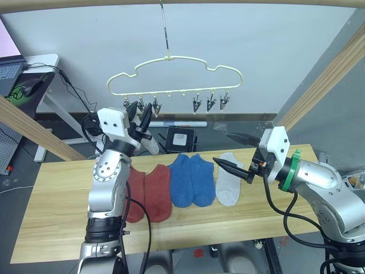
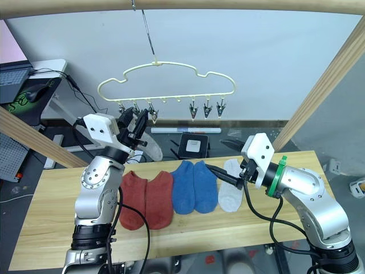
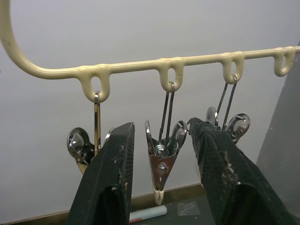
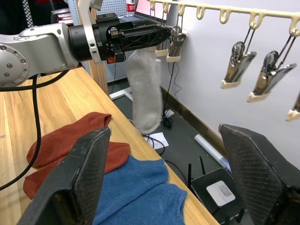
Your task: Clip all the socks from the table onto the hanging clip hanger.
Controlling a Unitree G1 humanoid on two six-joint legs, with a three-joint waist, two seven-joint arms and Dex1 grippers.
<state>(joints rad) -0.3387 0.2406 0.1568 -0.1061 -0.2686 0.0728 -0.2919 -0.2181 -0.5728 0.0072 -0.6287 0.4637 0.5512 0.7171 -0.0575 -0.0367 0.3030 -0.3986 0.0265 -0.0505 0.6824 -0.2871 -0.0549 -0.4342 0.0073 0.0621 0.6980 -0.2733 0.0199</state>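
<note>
Socks: five flat on table (image 1: pixel 57 194) — two rust-red (image 1: pixel 149 193), two blue (image 1: pixel 190 178), one grey (image 1: pixel 229 185); second grey sock (image 4: pixel 144 91) hanging from clip hanger (image 1: pixel 171 77). Soft, light, limp; best pinched at cuff. Left hand (image 3: pixel 161 168) open astride a clip (image 3: pixel 162 164), empty. Right hand (image 1: pixel 234 151) wide open, empty, above table sock.

You worked before a plain pale wall (image 1: pixel 256 45) under even light, with thick wooden poles (image 1: pixel 328 74) framing the station overhead and at both sides. You had a small white desk (image 1: pixel 48 60) carrying a laptop (image 1: pixel 8 71) at your left. The dark floor (image 1: pixel 68 123) behind held cables and a black box (image 1: pixel 181 138).
</note>
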